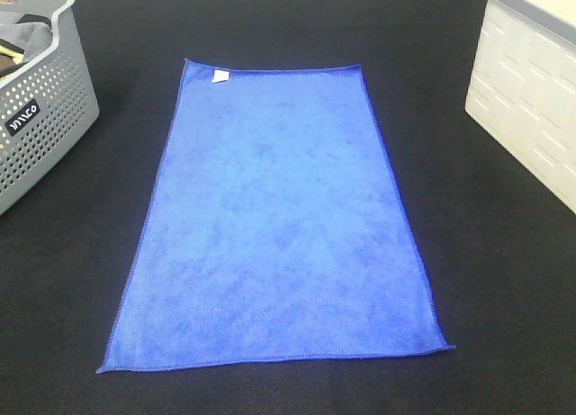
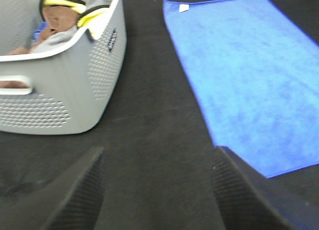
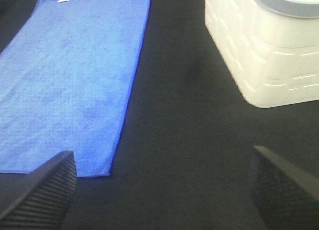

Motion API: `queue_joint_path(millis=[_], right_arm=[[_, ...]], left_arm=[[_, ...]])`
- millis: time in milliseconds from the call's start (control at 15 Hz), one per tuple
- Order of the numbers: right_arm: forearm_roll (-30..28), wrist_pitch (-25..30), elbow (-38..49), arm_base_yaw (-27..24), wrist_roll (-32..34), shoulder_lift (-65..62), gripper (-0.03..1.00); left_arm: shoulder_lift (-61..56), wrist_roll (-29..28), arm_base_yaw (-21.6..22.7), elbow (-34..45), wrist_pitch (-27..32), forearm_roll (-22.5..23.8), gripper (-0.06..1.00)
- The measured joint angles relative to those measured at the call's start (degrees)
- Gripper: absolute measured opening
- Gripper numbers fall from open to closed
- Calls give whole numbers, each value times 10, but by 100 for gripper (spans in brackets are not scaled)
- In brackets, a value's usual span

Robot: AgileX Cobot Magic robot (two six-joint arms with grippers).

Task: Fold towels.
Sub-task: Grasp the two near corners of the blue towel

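A blue towel (image 1: 279,217) lies flat and spread open on the black table, long side running front to back, with a small white tag (image 1: 220,76) at its far left corner. It also shows in the left wrist view (image 2: 249,80) and the right wrist view (image 3: 70,80). Neither arm shows in the exterior high view. My left gripper (image 2: 159,190) is open and empty, over bare cloth between the grey basket and the towel's left edge. My right gripper (image 3: 162,190) is open and empty, over bare cloth between the towel's right edge and the white bin.
A grey perforated basket (image 1: 45,118) holding crumpled cloths (image 2: 65,15) stands at the back left. A white ribbed bin (image 1: 531,91) stands at the back right, also in the right wrist view (image 3: 269,50). The black tablecloth (image 1: 495,280) covers the table.
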Motion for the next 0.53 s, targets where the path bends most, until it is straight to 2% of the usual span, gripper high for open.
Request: queue_joint_path(millis=[200,267,400,533], right_arm=[[52,-21,-1,0,5,95,87],[87,-33,-1,0,5,156,87],[122,-45,-1,0,4,233,87],[135,-52,-1,0,-3,319,87]], left_arm=[[89,0,0,-1,-51,-96,60],[147,0,0,-1,-58,-147,60],[221,0,0,-1,-61,-184,60],[308,2,0,-1,-84,-202,60]])
